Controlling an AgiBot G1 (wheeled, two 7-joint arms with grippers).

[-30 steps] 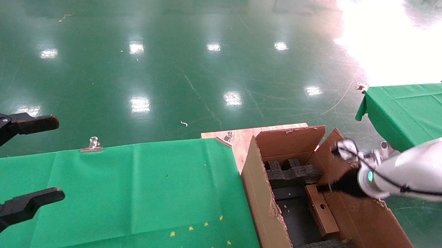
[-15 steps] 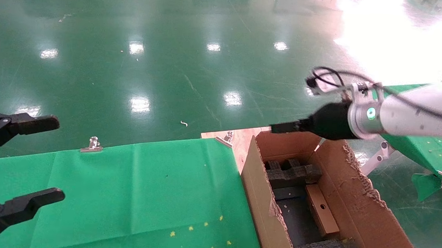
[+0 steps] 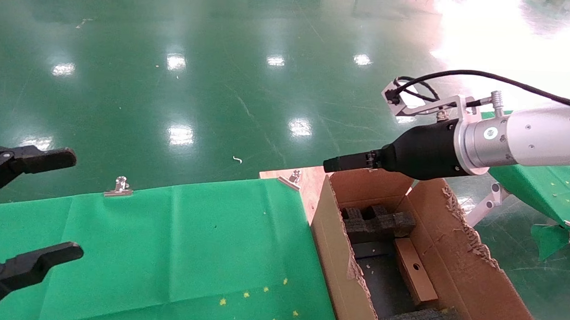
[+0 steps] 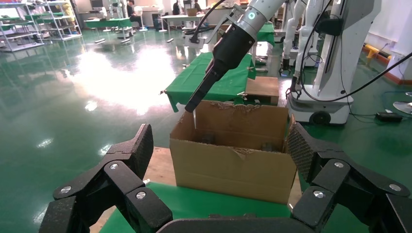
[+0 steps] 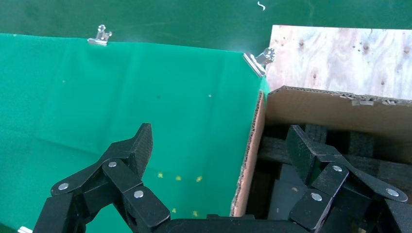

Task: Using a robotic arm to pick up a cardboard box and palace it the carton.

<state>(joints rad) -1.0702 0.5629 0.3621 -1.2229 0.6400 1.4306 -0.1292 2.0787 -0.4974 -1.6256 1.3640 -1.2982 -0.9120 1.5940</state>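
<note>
The cardboard box (image 3: 415,270) lies inside the carton (image 3: 333,258), between the black foam blocks (image 3: 376,223) and against the right wall. The robotic arm (image 3: 531,139) reaches above the carton's far flap; its right gripper (image 5: 218,141) hangs spread and empty there. The left gripper (image 3: 47,205) sits parked, fingers apart, well left of the carton over the green cloth (image 3: 175,251).

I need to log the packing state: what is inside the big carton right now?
Inside the carton lie the cardboard box and black foam blocks. The dark floor between the foam blocks is bare beside the box.
</note>
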